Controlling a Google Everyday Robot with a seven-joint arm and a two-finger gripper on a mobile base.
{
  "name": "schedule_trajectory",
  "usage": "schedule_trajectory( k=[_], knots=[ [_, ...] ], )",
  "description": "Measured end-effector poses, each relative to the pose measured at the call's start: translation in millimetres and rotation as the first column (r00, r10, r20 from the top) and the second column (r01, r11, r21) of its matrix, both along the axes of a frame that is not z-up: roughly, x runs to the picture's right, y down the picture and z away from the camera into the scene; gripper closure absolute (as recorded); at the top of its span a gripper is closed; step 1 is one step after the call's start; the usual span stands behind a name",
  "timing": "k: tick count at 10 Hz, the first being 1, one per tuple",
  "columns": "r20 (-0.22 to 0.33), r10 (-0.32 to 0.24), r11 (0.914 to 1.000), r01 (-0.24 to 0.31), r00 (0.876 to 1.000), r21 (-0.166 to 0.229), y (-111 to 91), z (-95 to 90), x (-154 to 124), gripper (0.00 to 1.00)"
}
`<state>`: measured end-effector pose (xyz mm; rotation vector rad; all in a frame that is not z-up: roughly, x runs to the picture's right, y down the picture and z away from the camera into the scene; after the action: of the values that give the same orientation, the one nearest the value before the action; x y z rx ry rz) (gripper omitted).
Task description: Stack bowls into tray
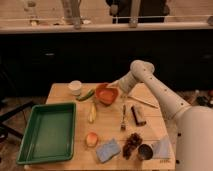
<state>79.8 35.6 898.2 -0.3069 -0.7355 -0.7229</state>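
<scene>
The orange-red bowl (106,94) sits on the wooden table (107,127) at the back middle. It looks slightly tilted. My gripper (116,89) is at the bowl's right rim, at the end of the white arm (150,80) that reaches in from the right. Whether it touches the rim I cannot tell. The green tray (48,132) lies on the table's left front, well left of the bowl, with nothing in it.
A white cup (75,87) and a green vegetable (86,95) lie left of the bowl. A banana (92,112), a peach-coloured fruit (91,139), a blue sponge (108,149), a fork (123,117), a dark bar (137,115), grapes (132,142) and a can (145,151) fill the front.
</scene>
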Motion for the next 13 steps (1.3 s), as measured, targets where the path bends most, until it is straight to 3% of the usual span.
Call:
schedule_trajectory(
  k=[4, 10, 13],
  knots=[
    [-0.009, 0.026, 0.9996, -0.026, 1.0, -0.008, 9.2, 8.3, 10.3, 0.2],
    [0.0, 0.045, 0.9957, -0.045, 0.999, -0.081, 39.3, 44.5, 16.8, 0.2],
    [0.004, 0.042, 0.9938, -0.041, 0.999, -0.103, 42.3, 48.7, 15.1, 0.2]
  ],
)
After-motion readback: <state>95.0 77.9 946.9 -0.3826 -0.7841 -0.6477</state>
